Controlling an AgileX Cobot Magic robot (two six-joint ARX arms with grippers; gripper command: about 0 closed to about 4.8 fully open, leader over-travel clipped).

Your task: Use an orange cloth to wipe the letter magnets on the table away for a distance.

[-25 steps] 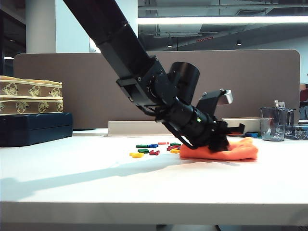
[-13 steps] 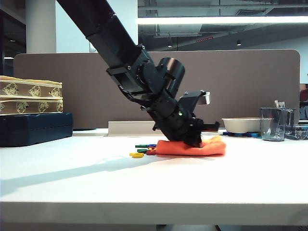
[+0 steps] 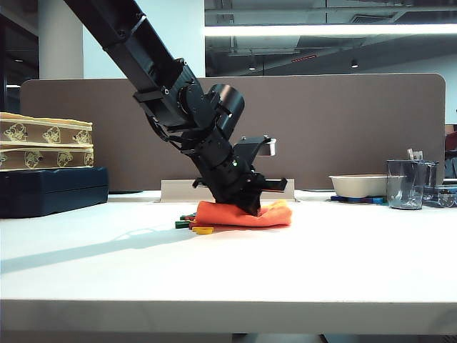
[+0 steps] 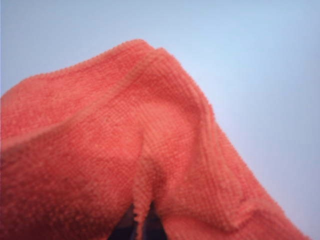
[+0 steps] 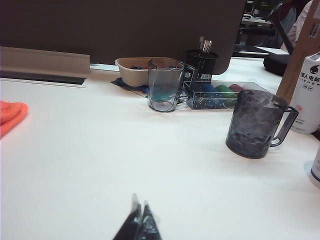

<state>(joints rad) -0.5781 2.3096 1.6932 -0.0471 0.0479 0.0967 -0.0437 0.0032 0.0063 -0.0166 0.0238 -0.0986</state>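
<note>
Cloth (image 3: 246, 214) dragged leftward over magnets (image 3: 193, 226), left end effector (image 3: 246, 206) clamping it, right end effector (image 5: 140, 226) closed, wrist-view only.

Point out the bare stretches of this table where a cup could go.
Free: the white table front, and between the folded orange cloth and the clear faceted glass. Crowded: under the left gripper, shut on that cloth, with coloured letter magnets beside it; right gripper shut.

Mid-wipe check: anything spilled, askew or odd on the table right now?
Nothing stands out. The left gripper is shut on the orange cloth, pressing it to the table against the letter magnets. The right gripper hangs shut, apart from the cups.
</note>
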